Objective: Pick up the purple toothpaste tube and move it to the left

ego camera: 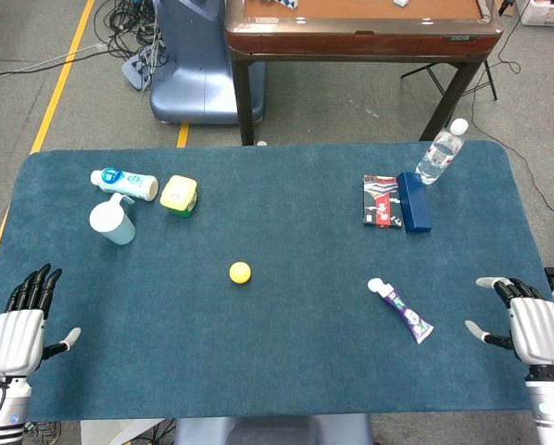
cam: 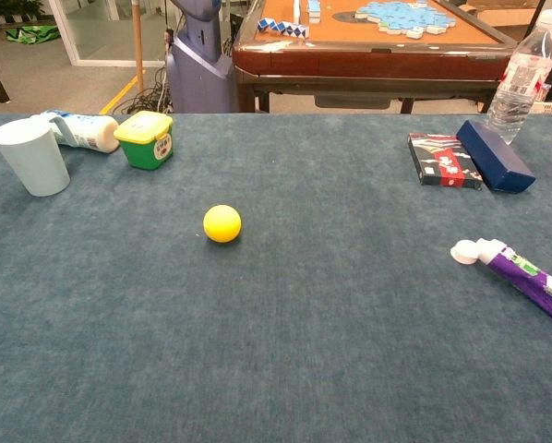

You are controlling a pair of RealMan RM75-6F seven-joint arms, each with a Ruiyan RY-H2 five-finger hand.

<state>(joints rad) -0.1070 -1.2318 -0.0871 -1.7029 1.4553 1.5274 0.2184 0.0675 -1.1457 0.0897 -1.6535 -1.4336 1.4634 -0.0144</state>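
Observation:
The purple toothpaste tube (ego camera: 403, 311) with a white cap lies flat on the blue table cloth at the right front, cap pointing to the back left; the chest view shows the tube (cam: 525, 274) at its right edge. My right hand (ego camera: 527, 324) hovers open at the table's right edge, a short way right of the tube, fingers spread, holding nothing. Far off at the left front corner my left hand (ego camera: 22, 324) is open too, its dark fingers pointing forward. Neither hand appears in the chest view.
A yellow ball (ego camera: 240, 272) sits mid-table. Back left stand a pale cup (ego camera: 112, 221), a lying white bottle (ego camera: 125, 182) and a yellow-green tub (ego camera: 179, 196). Back right hold a card box (ego camera: 381, 201), a navy case (ego camera: 413, 201) and a water bottle (ego camera: 441, 153).

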